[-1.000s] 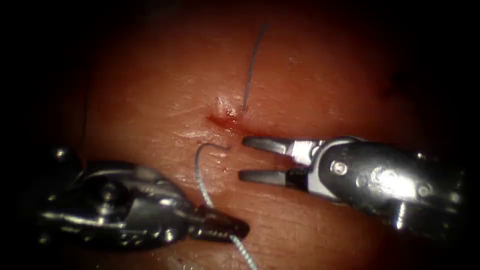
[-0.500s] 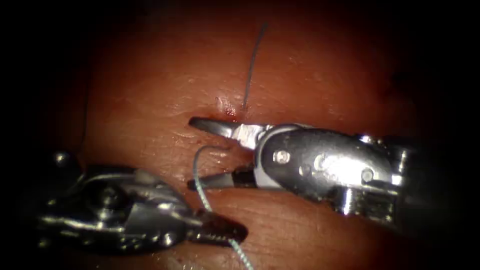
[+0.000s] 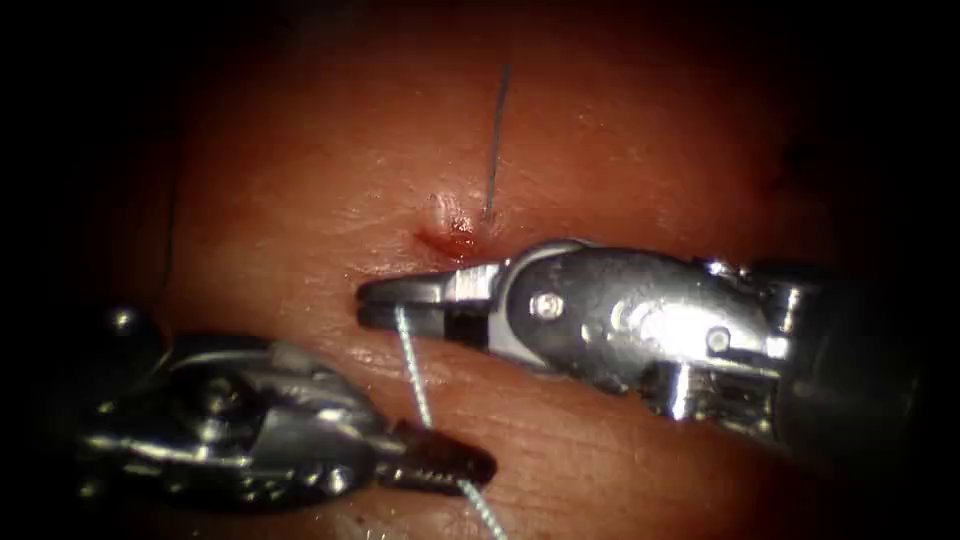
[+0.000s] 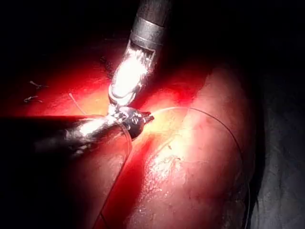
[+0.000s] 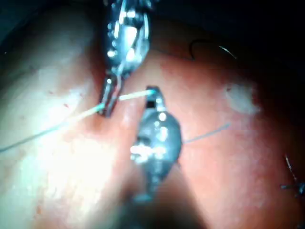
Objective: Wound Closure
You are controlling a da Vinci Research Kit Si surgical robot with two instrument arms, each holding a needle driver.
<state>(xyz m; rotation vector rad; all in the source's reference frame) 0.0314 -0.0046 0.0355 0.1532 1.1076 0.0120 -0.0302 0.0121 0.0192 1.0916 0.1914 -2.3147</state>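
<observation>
The tissue (image 3: 620, 150) has a small cut (image 3: 452, 240) wet with red fluid. My right tool (image 3: 370, 303) reaches in just below the cut, its jaws shut on the pale thread (image 3: 412, 365). That thread runs straight down to my left tool (image 3: 488, 466), whose jaws are shut on it lower along. A dark thread end (image 3: 495, 140) rises from the tissue just right of the cut. In the left wrist view the left tool (image 4: 143, 118) meets the right tool (image 4: 126, 81). In the right wrist view the thread (image 5: 133, 97) spans between the right tool (image 5: 151, 92) and the left tool (image 5: 108, 104).
A thin thread (image 4: 224, 124) arcs over the tissue in the left wrist view. Cut thread ends (image 5: 290, 179) of earlier stitches lie on the tissue in the right wrist view. More thread trails past the left tool's jaws (image 3: 487, 515).
The right tool has moved left with open jaws to the thread loop below the cut and shut on it. The curled thread now runs straight. The left tool stayed put.
</observation>
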